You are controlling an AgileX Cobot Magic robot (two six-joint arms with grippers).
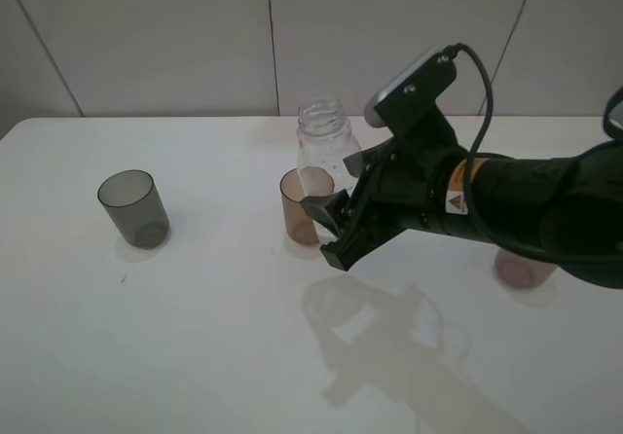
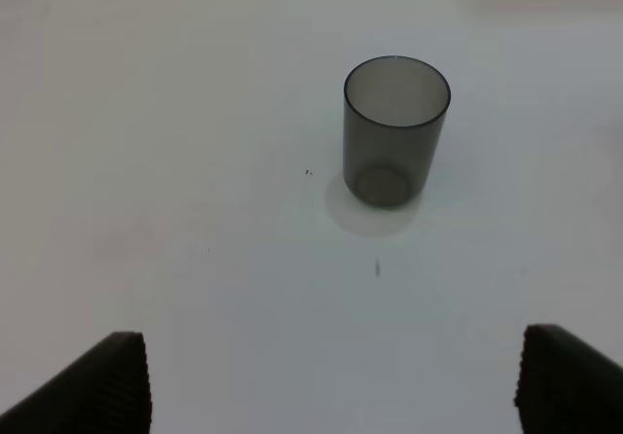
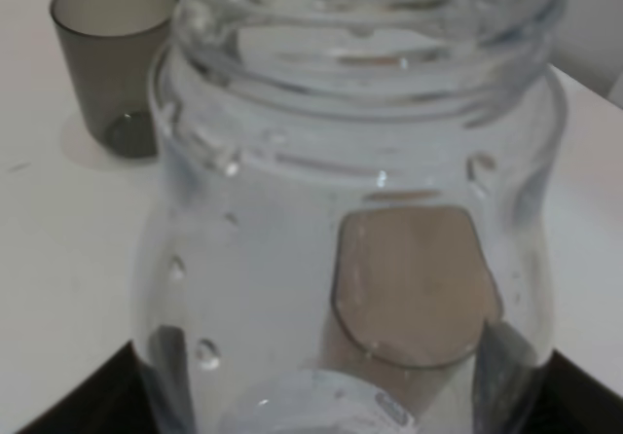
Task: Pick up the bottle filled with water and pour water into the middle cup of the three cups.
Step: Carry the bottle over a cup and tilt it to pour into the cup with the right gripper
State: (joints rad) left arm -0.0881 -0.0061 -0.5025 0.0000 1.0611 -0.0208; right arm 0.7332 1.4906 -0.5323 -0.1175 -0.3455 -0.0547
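Observation:
The clear bottle (image 1: pixel 326 142) is held in the air by my right gripper, just in front of the amber middle cup (image 1: pixel 297 205). My right gripper (image 1: pixel 331 212) reaches in from the right at the bottle's base. In the right wrist view the bottle (image 3: pixel 292 162) fills the frame. The dark fingertips (image 3: pixel 83 400) show wide apart at both sides of its base, holding it. The amber cup (image 3: pixel 414 288) shows through the bottle. The dark grey cup (image 1: pixel 131 207) stands far left. The mauve-pink cup (image 1: pixel 526 269) is partly hidden behind my right arm. My left gripper (image 2: pixel 331 385) is open and empty, short of the grey cup (image 2: pixel 394 127).
The white table (image 1: pixel 195 337) runs back to a tiled wall. My right arm (image 1: pixel 526 205) crosses the right half of the table above the pink cup. The grey cup also shows in the right wrist view (image 3: pixel 107 54).

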